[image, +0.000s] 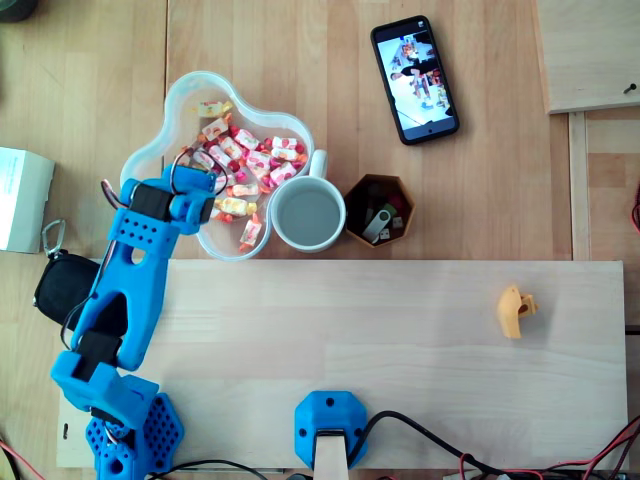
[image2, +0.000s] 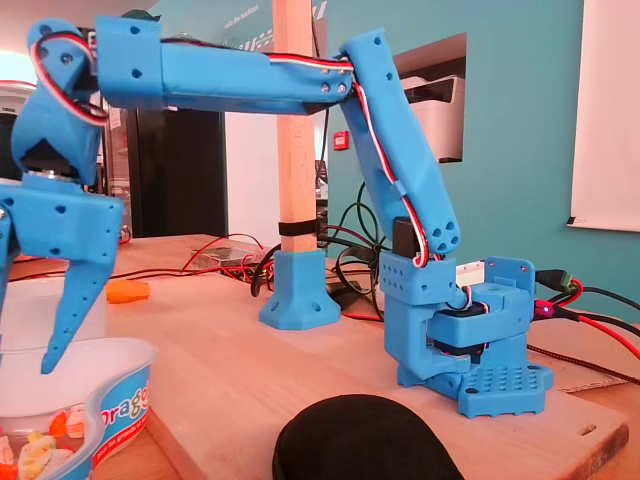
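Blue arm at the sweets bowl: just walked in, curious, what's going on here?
The blue arm's gripper hangs over the left side of the clear bowl of wrapped sweets, as the overhead view shows it. Its jaws look open and hold nothing. A white mug stands right beside the bowl.

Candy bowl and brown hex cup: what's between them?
A white mug stands between the candy bowl and the brown hex cup, close beside the bowl's rim, in the overhead view.
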